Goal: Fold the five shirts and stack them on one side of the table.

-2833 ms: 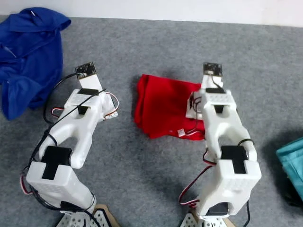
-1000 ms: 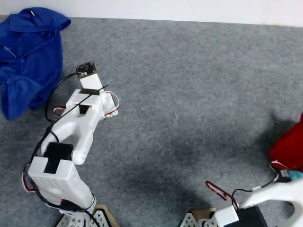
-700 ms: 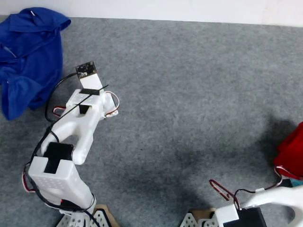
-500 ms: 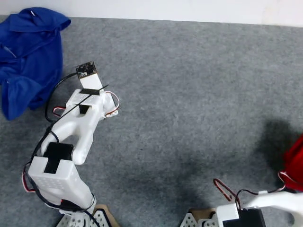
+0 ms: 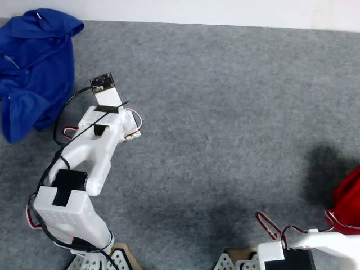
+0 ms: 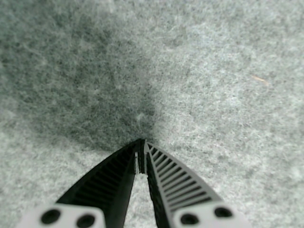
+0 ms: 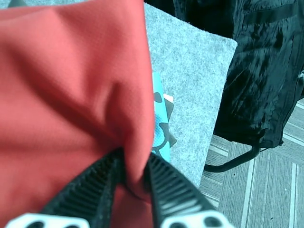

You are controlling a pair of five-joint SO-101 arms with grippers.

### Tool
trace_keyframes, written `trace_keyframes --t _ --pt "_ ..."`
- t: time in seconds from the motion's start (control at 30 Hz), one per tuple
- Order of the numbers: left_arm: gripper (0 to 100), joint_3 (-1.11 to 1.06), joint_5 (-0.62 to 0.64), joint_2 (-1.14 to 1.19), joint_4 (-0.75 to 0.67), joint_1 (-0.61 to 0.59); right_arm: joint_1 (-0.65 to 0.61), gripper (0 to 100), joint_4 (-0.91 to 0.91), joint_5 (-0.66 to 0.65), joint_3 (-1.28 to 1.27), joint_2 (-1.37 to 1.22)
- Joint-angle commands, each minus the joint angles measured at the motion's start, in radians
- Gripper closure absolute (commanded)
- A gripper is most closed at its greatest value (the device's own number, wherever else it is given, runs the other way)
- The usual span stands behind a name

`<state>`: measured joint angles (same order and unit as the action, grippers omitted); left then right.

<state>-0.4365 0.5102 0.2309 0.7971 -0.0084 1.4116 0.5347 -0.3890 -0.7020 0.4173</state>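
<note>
High view first: the red shirt (image 5: 347,194) is way out at about 4 o'clock, right at the frame edge, with a dark shadow on the grey worktop (image 5: 225,112) just beside it. The right arm (image 5: 315,247) comes in low at 5 o'clock, touching the red cloth. Over at 10 o'clock there's a blue hooded top (image 5: 34,62) lying crumpled. The left arm (image 5: 84,157) sits around 8 o'clock, near that top.

Right wrist view: the right hand (image 7: 135,166) is clamped on a fold of the red shirt, with cloth pinched between both ribbed fingers and the rest bunched up in front of the camera. Past it a teal patterned shirt (image 7: 160,130) lies on the worktop near its edge. Off that edge there's some black fabric (image 7: 251,71) (bag or jacket, can't tell) over a striped floor (image 7: 266,190).

Left wrist view: the left hand (image 6: 141,161) is pinched together, tips touching, holding nothing, over bare grey felt.
</note>
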Motion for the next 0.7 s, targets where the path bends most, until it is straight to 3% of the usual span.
trace_keyframes --t 0.0,0.4,0.53,0.67 --pt "99 0.022 -0.002 0.005 -0.017 -0.008 0.005 81.7 0.008 0.055 0.013 0.045" --pt "99 0.022 -0.002 0.001 -0.017 -0.013 -0.099 78.6 0.444 0.224 0.501 0.038" --pt "99 0.028 -0.002 -0.005 -0.015 -0.044 -0.205 78.6 0.627 0.238 0.621 0.047" --pt "99 0.077 -0.002 -0.064 -0.014 -0.150 -0.355 78.6 0.831 0.239 0.745 0.047"
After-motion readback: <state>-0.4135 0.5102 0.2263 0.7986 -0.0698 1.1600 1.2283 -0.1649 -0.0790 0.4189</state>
